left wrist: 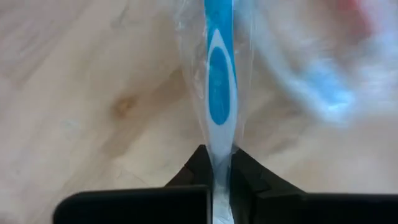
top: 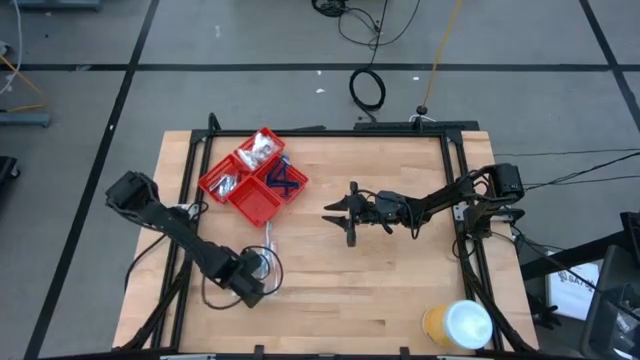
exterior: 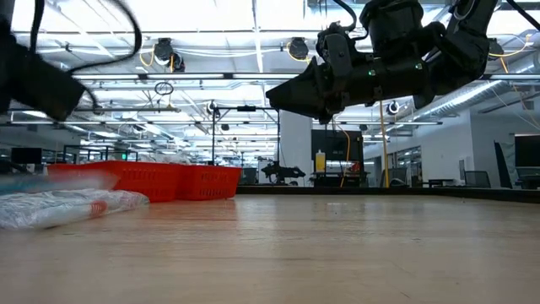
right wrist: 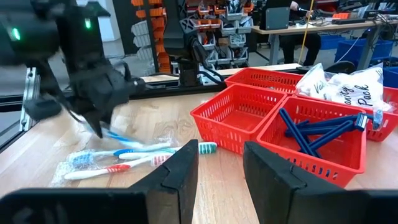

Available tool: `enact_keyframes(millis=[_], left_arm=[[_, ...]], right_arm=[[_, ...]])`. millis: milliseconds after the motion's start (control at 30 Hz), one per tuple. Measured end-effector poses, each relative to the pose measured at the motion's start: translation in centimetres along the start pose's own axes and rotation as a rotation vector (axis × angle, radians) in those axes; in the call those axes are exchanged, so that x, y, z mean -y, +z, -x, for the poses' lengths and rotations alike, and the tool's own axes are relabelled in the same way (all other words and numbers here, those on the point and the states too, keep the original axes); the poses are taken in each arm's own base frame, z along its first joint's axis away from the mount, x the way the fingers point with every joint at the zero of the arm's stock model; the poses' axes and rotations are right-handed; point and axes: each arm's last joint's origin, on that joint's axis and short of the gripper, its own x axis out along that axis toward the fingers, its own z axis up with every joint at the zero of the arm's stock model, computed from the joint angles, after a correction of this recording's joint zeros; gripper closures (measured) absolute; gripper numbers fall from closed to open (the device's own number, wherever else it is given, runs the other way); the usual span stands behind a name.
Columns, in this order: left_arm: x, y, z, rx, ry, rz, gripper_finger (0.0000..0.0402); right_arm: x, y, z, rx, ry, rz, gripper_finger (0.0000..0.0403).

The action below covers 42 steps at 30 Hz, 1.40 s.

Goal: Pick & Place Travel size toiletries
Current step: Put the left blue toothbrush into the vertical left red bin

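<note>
Wooden table [top: 400, 280] with a red tray [top: 252, 178] near its far left part, holding white packets [right wrist: 348, 81] and dark blue sticks [right wrist: 311, 134] in separate compartments, and a yellow tub [top: 455, 325] at the near right corner. The right gripper [top: 350, 212] hangs above mid-table, fingers partly apart and holding nothing. The left gripper [top: 258, 268], low over the near left part, is closed on the handle of a wrapped blue-and-white toothbrush [left wrist: 219, 81], with more toothbrushes [right wrist: 118, 162] lying on the wood beside it, short of the tray.
</note>
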Motion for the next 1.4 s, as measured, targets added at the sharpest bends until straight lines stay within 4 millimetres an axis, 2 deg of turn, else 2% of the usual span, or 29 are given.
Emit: enact_keyframes(millis=[100,233,433,567,700,833,933,1133,1300,1400], left_arm=[[-0.2,-0.3,1.7,0.073,-0.058,-0.01,0.0384],[-0.7,-1.1,4.2,0.261,-0.131,-0.102,0.0393],[-2.7,-2.0,8.7,0.788,-0.148,-0.289,0.0384],[-4.9,-1.9,10.6,1.057,-0.103,-0.298,0.0395],[-7.8,-1.2,10.1,1.18,-0.072,-0.207,0.0385],[-11.1,0.0,7.7,1.248,-0.106,0.025,0.039],[-12.7,0.9,5.4,1.236,-0.184,0.239,0.0394],[-13.3,2.7,2.4,1.235,-0.297,0.425,0.0382],[-13.6,3.8,1.9,1.252,-0.276,0.443,0.0394],[-13.7,4.3,2.1,1.266,-0.266,0.479,0.0373]], right_arm=[[0.0,0.0,0.0,0.0,0.0,0.0,0.0285],[0.0,0.0,0.0,0.0,0.0,0.0,0.0287],[0.0,0.0,0.0,0.0,0.0,0.0,0.0287],[0.0,0.0,0.0,0.0,0.0,0.0,0.0287],[0.0,0.0,0.0,0.0,0.0,0.009,0.0287],[0.0,0.0,0.0,-0.001,0.0,0.021,0.0287],[0.0,0.0,0.0,-0.001,0.0,0.022,0.0287],[0.0,0.0,0.0,-0.001,-0.001,0.022,0.0287],[0.0,0.0,0.0,0.0,-0.001,0.022,0.0287],[0.0,0.0,0.0,0.0,-0.001,0.022,0.0287]])
